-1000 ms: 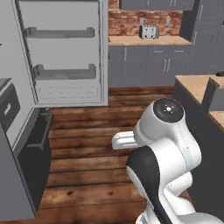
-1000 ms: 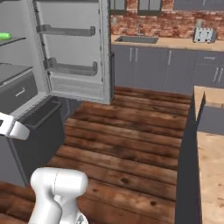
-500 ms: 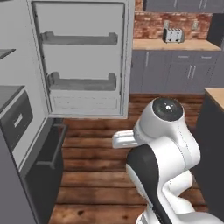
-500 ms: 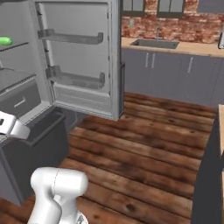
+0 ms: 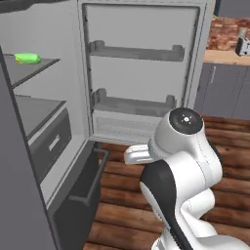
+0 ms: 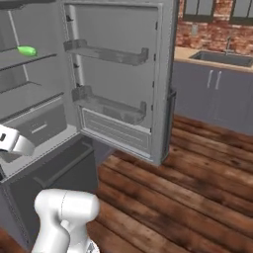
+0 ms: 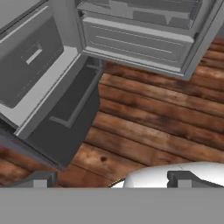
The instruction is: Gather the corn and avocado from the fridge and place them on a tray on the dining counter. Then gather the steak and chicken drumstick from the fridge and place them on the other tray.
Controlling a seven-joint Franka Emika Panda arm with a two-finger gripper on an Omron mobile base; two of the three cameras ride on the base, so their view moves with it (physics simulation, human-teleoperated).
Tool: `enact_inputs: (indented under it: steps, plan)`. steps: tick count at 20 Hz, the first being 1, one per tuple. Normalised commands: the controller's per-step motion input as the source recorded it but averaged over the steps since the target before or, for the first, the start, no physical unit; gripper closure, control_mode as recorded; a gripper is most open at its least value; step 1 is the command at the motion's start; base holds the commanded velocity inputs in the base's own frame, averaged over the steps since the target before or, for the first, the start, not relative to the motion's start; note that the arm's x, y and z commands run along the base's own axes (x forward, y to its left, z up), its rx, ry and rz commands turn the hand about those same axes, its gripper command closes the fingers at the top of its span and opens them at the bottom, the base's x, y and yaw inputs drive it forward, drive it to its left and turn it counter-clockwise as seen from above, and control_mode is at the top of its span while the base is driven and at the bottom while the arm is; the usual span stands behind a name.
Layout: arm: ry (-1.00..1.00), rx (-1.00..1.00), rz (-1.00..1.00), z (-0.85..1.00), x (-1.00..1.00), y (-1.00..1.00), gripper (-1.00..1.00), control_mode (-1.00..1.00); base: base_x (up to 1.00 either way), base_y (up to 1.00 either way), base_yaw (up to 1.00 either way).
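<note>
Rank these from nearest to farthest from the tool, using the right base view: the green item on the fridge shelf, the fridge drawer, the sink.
1. Fridge drawer, just right of the tool, low in the fridge.
2. Green item, above the tool on an upper shelf.
3. Sink, far right, on the back counter.

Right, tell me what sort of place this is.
A home kitchen, rendered in simulation. An open fridge with door shelves stands on a wooden plank floor, and a counter with a sink runs along a brick wall.
</note>
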Motion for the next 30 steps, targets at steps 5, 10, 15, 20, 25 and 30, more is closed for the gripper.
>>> enact_inputs:
  steps: [5,10,15,20,25,30]
  plan:
    - [0.00,0.00,0.00,0.00,0.00,0.00,-1.00,1.00,0.56,0.00,0.28]
    - [0.00,0.00,0.00,0.00,0.00,0.00,-1.00,1.00,0.64,0.00,0.28]
    - [0.00,0.00,0.00,0.00,0.00,0.00,-1.00,1.00,0.68,-0.03,0.30]
    - [0.00,0.00,0.00,0.00,0.00,0.00,-1.00,1.00,0.66,0.00,0.31]
    - [0.00,0.00,0.00,0.00,0.00,0.00,-1.00,1.00,0.63,0.00,0.32]
    - [0.00,0.00,0.00,0.00,0.00,0.00,-1.00,1.00,0.59,0.00,0.30]
